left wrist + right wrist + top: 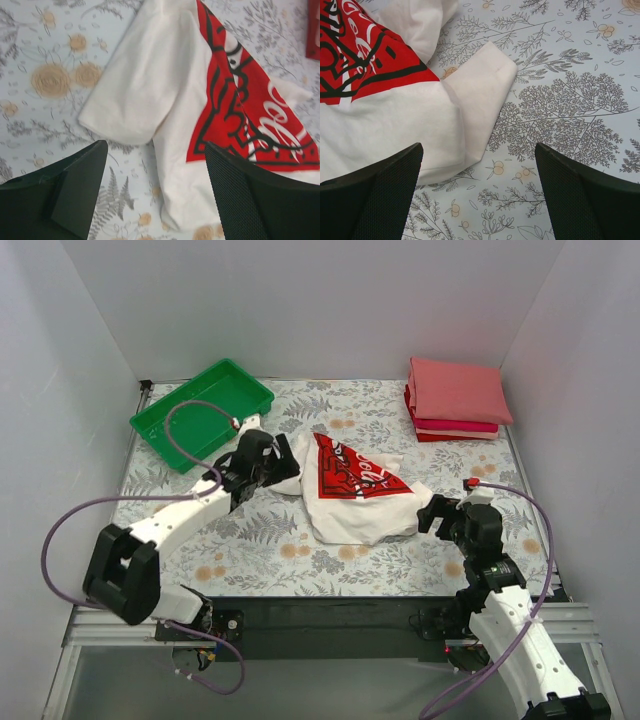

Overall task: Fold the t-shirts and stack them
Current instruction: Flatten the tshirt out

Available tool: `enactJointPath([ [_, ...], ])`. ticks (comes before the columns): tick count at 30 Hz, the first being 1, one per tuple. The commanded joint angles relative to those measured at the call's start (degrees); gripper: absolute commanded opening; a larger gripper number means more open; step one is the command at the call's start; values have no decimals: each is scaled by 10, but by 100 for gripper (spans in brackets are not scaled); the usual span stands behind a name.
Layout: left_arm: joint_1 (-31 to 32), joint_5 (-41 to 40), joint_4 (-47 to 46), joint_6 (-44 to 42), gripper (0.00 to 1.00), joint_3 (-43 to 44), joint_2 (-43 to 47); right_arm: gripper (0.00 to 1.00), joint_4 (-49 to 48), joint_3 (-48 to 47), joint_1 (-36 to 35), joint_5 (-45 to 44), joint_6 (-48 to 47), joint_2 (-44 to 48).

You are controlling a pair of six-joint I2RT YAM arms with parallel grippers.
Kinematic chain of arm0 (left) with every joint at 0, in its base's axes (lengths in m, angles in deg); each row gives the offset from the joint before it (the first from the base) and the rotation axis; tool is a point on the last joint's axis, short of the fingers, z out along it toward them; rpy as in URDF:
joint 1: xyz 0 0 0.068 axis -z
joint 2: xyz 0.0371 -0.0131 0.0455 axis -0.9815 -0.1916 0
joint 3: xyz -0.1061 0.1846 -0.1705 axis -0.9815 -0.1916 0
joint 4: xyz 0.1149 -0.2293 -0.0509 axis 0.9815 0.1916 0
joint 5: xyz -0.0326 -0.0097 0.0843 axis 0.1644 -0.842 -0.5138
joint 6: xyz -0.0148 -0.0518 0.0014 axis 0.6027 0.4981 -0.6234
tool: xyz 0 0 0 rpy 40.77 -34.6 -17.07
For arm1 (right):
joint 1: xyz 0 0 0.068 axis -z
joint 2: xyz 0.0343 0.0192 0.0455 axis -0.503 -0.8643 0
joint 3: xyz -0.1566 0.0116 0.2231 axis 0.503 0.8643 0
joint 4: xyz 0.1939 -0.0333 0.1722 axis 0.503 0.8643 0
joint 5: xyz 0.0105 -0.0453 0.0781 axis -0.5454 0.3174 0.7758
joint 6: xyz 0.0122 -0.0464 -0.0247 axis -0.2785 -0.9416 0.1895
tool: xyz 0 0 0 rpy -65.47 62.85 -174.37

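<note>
Nearest, the left hand (268,468) and right hand (432,514) hang released either side of the rumpled white t-shirt (355,510) at the middle of the desk (250,545), not yet folded, while the folded stack (455,400) waits far right.

Green tray (215,390) sits at the desk's (330,555) far left corner, turned at an angle to the edges. The desk has a pale cover printed with grey ferns and little orange flowers. Plain white walls (300,300) box it in on three sides, and a black strip (330,615) runs along the near edge.
</note>
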Motion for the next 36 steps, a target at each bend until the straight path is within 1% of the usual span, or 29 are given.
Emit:
enactJointPath([
  [1, 19, 92, -37, 64, 78, -81, 83, 98, -10, -13, 1, -30, 12, 11],
  [3, 35, 107, -49, 95, 79, -139, 107, 98, -4, -14, 1, -36, 16, 12],
  [4, 54, 120, -57, 101, 79, -159, 113, 98, -3, -14, 1, -41, 17, 12],
  [6, 78, 121, -79, 113, 80, -189, 115, 98, 2, -14, 1, -45, 19, 10],
  [7, 102, 121, -82, 112, 80, -191, 111, 98, 1, -14, 1, -46, 19, 8],
  [8, 112, 121, -83, 112, 80, -191, 104, 98, 2, -15, 1, -48, 19, 7],
  [13, 137, 121, -87, 120, 79, -175, 43, 98, 11, -16, 2, -67, 25, -1],
  [14, 139, 121, -88, 121, 76, -174, 34, 98, 13, -16, 1, -71, 27, -1],
  [15, 142, 137, -89, 121, 69, -171, 24, 98, 14, -16, 1, -75, 28, -3],
  [16, 148, 135, -89, 119, 66, -167, 17, 98, 16, -16, 1, -85, 30, -4],
  [21, 152, 97, -87, 123, 51, -154, -30, 98, 30, -24, 1, -95, 34, -11],
  [22, 152, 91, -87, 126, 45, -153, -37, 98, 30, -25, 1, -98, 35, -11],
  [23, 152, 85, -87, 132, 33, -152, -46, 98, 32, -26, 1, -99, 37, -10],
  [25, 152, 81, -86, 134, 17, -146, -59, 98, 35, -26, 1, -107, 40, -9],
  [26, 152, 83, -86, 136, 0, -146, -59, 98, 39, -31, 1, -120, 45, -11],
  [30, 152, 65, -85, 141, 0, -167, -17, 98, 54, -59, 1, -144, 69, -31],
  [33, 152, 62, -82, 147, 0, -196, 31, 98, 56, -102, 1, -138, 85, -99],
  [35, 153, 66, -80, 154, 0, -218, 57, 98, 55, -138, 2, -124, 84, -181],
  [36, 152, 66, -80, 160, 0, -232, 71, 98, 56, -159, 2, -111, 81, -203],
])
